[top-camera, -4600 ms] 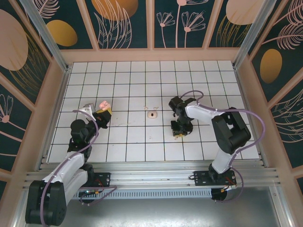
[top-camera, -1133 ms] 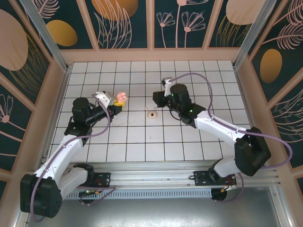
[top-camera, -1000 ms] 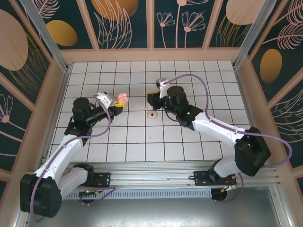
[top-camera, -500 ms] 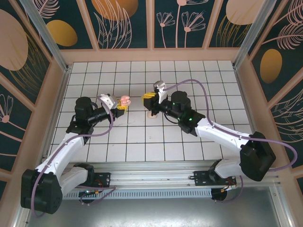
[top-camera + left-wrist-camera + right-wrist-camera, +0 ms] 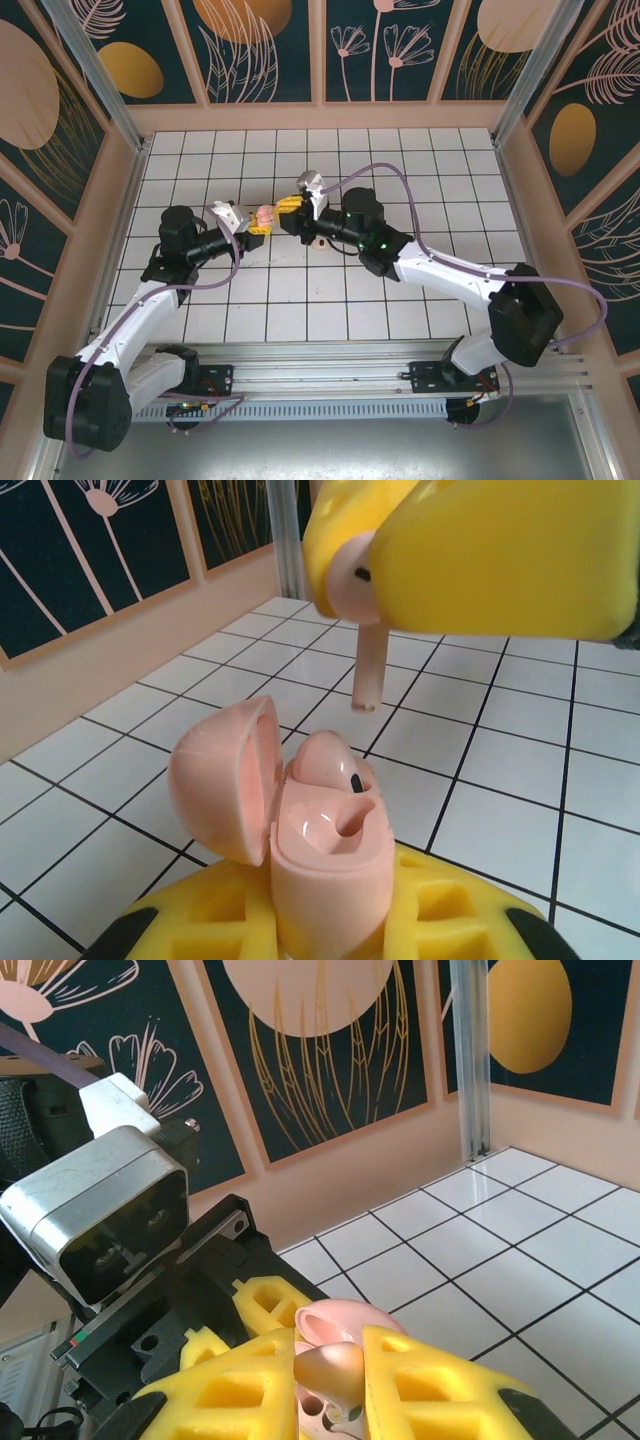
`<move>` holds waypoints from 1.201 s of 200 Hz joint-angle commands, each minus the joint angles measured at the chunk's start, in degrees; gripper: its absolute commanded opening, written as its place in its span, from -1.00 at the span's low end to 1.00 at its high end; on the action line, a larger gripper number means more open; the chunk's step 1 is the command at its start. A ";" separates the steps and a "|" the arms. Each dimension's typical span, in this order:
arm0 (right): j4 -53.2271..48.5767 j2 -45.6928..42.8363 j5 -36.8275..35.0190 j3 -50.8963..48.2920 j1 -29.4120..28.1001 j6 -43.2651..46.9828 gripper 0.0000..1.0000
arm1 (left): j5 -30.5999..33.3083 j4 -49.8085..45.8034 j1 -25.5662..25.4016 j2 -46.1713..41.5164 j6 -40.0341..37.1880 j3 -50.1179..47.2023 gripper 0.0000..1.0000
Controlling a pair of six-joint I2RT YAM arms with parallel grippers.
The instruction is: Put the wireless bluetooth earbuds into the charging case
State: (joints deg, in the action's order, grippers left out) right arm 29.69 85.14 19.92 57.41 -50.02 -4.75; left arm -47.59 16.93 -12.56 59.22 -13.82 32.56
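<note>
The salmon-pink charging case [image 5: 325,855] stands open, lid [image 5: 222,780] swung left, with my left gripper [image 5: 330,925] shut on its base. One earbud [image 5: 322,760] sits in the far socket; the near socket is bare. My right gripper [image 5: 335,1385] is shut on a second earbud [image 5: 335,1370], whose stem [image 5: 367,670] hangs just above the case. From above, the case [image 5: 263,215] and left gripper [image 5: 254,224] are just left of the right gripper [image 5: 290,205], well above the tiles. The pink lid [image 5: 350,1322] shows behind the held earbud.
The white tiled floor [image 5: 400,170] is ringed by peach walls with dark floral panels [image 5: 265,50]. The left wrist's camera block [image 5: 95,1210] sits close in front of the right gripper. A purple cable [image 5: 400,190] loops over the right arm.
The right gripper has swung left and forward with the earbud until it hangs over the open case. The left gripper with the case has edged slightly right.
</note>
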 commanded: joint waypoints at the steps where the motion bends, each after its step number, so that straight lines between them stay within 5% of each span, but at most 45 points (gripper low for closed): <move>1: 3.42 1.01 1.56 2.27 -0.53 1.41 -0.62 | -1.71 3.34 -0.34 -0.07 1.60 -0.75 -0.95; 184: -5.13 3.04 -6.10 3.72 -2.63 6.45 -0.63 | -2.24 5.58 -0.45 -0.05 5.08 -0.21 -0.94; 240: -8.25 4.12 -3.06 6.09 -2.76 8.49 -0.63 | -2.61 3.57 -0.40 -1.17 0.70 -0.51 -0.94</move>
State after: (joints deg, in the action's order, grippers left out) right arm 23.77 87.83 16.56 61.41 -52.62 1.61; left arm -47.97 19.84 -12.71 59.66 -9.93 32.23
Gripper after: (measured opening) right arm 0.188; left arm 0.186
